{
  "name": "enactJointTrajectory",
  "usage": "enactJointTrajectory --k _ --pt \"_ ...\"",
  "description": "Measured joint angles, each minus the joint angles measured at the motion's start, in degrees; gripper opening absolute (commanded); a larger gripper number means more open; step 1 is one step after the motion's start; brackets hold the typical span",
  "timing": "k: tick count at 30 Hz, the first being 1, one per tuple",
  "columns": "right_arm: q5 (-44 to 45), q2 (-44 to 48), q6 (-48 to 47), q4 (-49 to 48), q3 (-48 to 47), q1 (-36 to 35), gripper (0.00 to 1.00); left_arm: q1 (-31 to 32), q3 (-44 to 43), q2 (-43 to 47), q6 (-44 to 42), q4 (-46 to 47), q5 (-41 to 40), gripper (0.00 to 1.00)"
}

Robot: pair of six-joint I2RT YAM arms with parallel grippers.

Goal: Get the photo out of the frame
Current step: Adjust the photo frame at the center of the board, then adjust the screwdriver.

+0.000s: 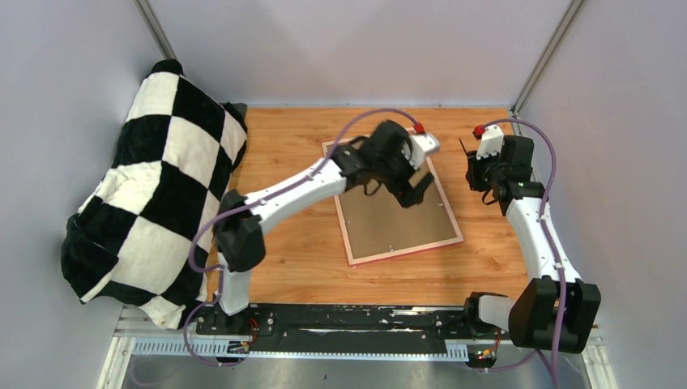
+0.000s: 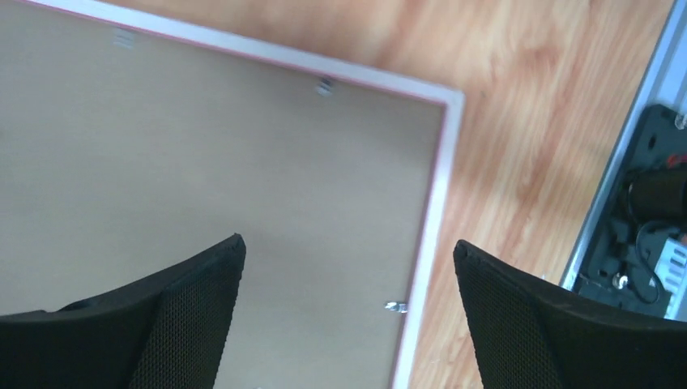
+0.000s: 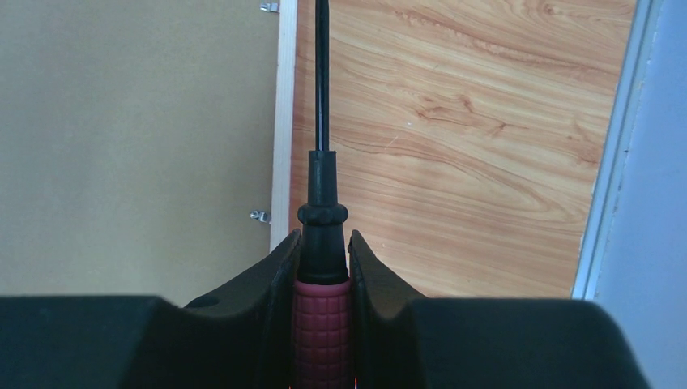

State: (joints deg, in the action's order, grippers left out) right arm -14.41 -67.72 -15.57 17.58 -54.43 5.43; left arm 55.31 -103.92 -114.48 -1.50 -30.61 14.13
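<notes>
The frame [image 1: 405, 253] lies face down in the middle of the wooden table, its narrow pink border around a brown backing board [image 1: 389, 223]. The photo is hidden under that board. My left gripper [image 1: 409, 190] hovers over the frame's right half, open and empty. In the left wrist view its gripper [image 2: 348, 247] straddles the frame's edge [image 2: 429, 219], with a small metal clip [image 2: 394, 306] between the fingers. My right gripper [image 3: 324, 239] is shut on a red-handled screwdriver [image 3: 322, 211]. The shaft points along the frame's border [image 3: 283, 121] beside a clip [image 3: 259, 216].
A black-and-white checkered cloth [image 1: 154, 186] is bunched against the left wall. Grey walls close in the table on three sides. The arms' mounting rail [image 1: 340, 320] runs along the near edge. Bare wood [image 1: 486, 259] lies right of the frame.
</notes>
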Motion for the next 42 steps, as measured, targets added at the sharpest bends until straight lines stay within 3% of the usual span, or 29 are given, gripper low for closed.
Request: enactJointTrajectory --k 7,12,17,22,26,36,42 --pt "-6.84 -1.01 4.24 0.17 -0.28 0.09 0.00 -12.63 3.65 13.42 0.96 2.71 -1.79 1.00" --pt "-17.57 -6.67 7.85 2.19 -3.56 -0.50 0.00 -21.77 6.62 11.82 3.74 5.09 0.33 1.00" --pt "-28.85 -12.15 9.81 4.31 -8.22 -2.16 0.00 -28.72 11.93 9.07 8.09 9.42 10.43 1.00" --pt "-39.80 -13.33 9.27 6.21 -9.25 -6.38 0.00 -28.44 15.78 9.05 10.54 15.80 25.53 1.00" --pt "-45.86 -13.25 6.47 7.89 -8.52 -10.29 0.00 -26.71 16.85 9.77 8.74 17.49 32.61 1.00" --pt "-56.08 -13.11 0.28 12.35 -7.61 -10.95 0.00 -23.32 16.81 11.21 0.26 13.33 39.95 1.00" --pt "-57.68 -13.16 -2.93 15.06 -7.52 -11.54 0.00 -21.75 15.89 11.21 -2.80 9.60 42.51 0.96"
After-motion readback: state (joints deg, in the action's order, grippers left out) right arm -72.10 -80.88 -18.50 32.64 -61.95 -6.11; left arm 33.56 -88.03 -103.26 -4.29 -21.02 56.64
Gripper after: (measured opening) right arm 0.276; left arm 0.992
